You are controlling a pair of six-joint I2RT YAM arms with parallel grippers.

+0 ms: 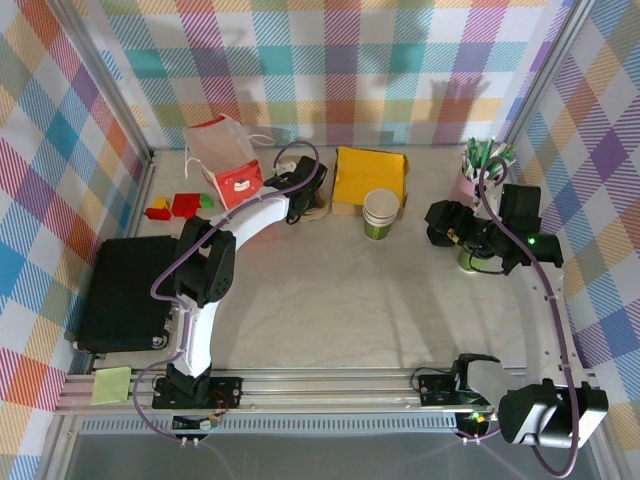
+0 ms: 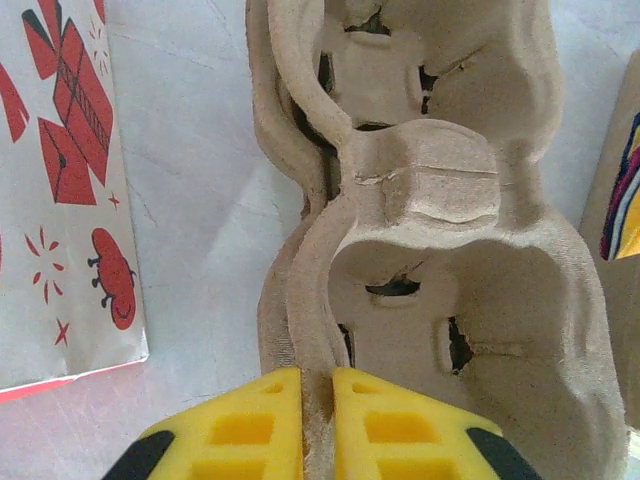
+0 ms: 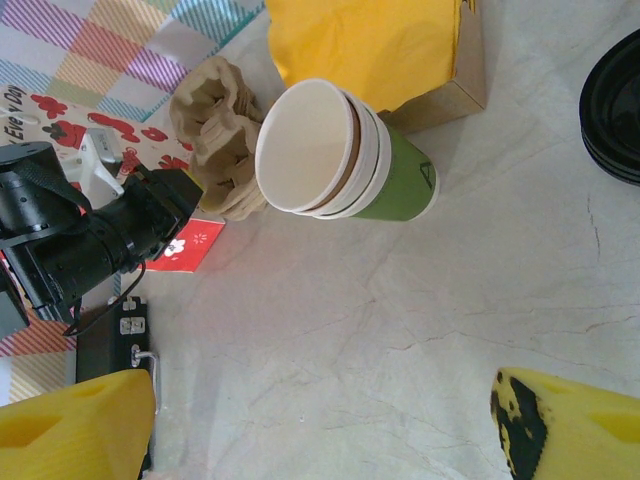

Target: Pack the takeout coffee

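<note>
– Jaws on the left, seen from the top view: how do they stand?
– I cannot tell from up there. The left arm reaches to the pulp cup carrier, just beside the red-and-white paper bag. The takeout coffee is a green patch tucked under the right arm. It is mostly hidden and well apart from the carrier.
– What's the risk there?
– That arm could tip the cup it covers if it swings out low.
– And the left wrist view?
– The left jaws are clamped on the carrier's thin rim, with a yellow fingertip on each side of the wall. The wall looks doubled, so there may be two nested carriers. Held by one edge, the pulp could tear or sag. A second carrier might ride up and drop off, and dragging it could shove the bag.
– Right wrist view?
– The right jaws stand wide apart over bare counter, with nothing between the fingertips. A stack of green cups lies straight ahead. A round black lid is cut off at the right edge, and I cannot tell whether it caps the coffee.
– Worst case?
– The right jaws go for the stack instead of the lidded cup.
</note>
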